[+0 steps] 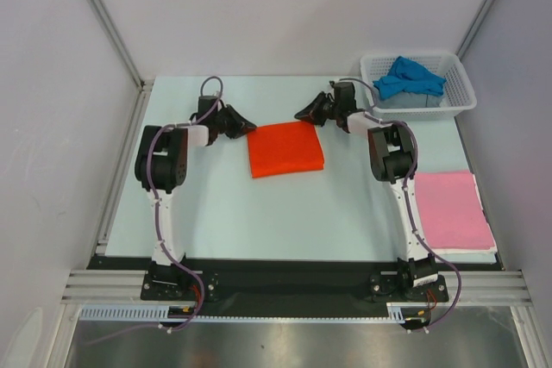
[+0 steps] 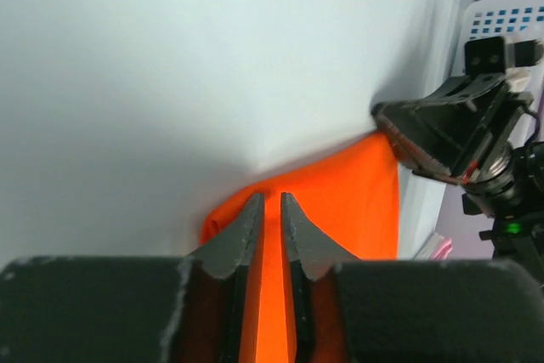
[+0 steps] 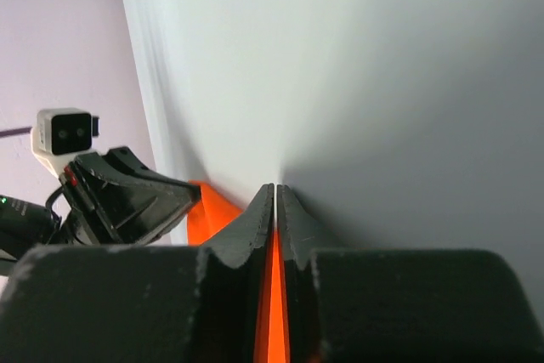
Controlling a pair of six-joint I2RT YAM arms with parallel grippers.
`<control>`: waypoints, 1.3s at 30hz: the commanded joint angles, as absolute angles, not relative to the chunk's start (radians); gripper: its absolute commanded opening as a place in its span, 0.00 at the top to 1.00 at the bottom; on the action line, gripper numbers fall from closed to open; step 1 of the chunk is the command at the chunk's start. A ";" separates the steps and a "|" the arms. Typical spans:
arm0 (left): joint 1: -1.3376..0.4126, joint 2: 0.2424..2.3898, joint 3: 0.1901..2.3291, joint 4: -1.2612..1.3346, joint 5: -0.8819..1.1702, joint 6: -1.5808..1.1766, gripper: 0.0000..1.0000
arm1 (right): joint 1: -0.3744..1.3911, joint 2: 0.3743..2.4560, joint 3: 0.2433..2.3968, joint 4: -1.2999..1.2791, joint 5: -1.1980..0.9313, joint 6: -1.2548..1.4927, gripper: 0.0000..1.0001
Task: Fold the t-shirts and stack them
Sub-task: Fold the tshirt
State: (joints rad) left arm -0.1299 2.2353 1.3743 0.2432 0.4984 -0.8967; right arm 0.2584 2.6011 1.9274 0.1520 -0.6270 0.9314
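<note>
The bright orange-red cloth t-shirt [image 1: 285, 148] lies folded towards the far side of the pale green table [image 1: 259, 213], the left claw [image 1: 245, 125] at its far left corner, the right claw [image 1: 304, 113] at its far right. We judge the step a fold of the far edge towards the near: both claws should bite equally deep, rise together and keep that edge level. The wrist views give what the top view hides: the right jaws are closed on a sliver of orange cloth; the left stand slightly apart with orange in the gap, and we cannot tell whether they pinch it. The top view shows the pink cloth t-shirt [image 1: 453, 208] near right and the blue cloth t-shirt [image 1: 410, 79] in the white plastic mesh basket [image 1: 431, 105] far right
</note>
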 commanded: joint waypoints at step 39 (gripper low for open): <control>-0.275 1.842 0.841 0.238 0.511 -0.775 0.83 | 0.206 2.175 1.197 0.232 -0.992 0.721 1.00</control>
